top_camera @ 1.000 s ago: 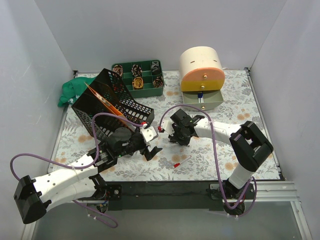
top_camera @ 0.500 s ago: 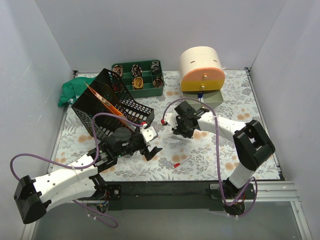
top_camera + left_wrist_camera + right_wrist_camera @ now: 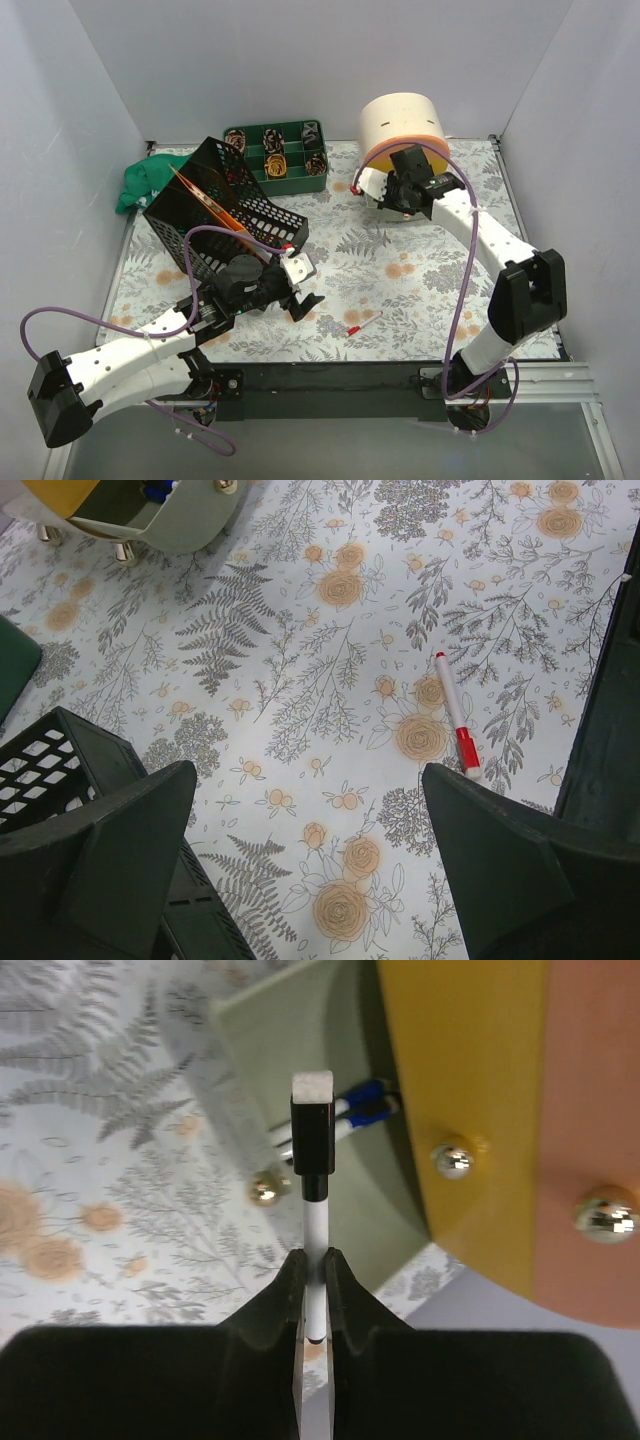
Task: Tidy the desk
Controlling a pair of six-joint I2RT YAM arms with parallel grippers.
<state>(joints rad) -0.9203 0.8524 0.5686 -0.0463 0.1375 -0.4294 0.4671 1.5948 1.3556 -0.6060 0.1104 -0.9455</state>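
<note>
The desk [image 3: 400, 280] is a floral-print tabletop. My right gripper [image 3: 402, 192] is at the back, in front of the round drawer unit [image 3: 403, 135]. In the right wrist view it [image 3: 314, 1270] is shut on a white marker with a black cap [image 3: 313, 1160]. The marker points over the open pale green drawer [image 3: 340, 1050], which holds blue pens [image 3: 365, 1110]. My left gripper [image 3: 300, 295] is open and empty, well above the desk [image 3: 300, 630] beside the rack. A red-capped white marker [image 3: 364, 324] lies on the desk, to the right of the fingers in the left wrist view [image 3: 456, 715].
A black wire-mesh rack [image 3: 215, 205] lies tilted at the back left with an orange item in it. A green compartment tray [image 3: 277, 150] with several small items stands at the back. A green cloth [image 3: 145, 180] lies at the left edge.
My right gripper has carried the black-capped marker from the middle of the desk back to the open drawer of the round unit. The left arm has not moved.
</note>
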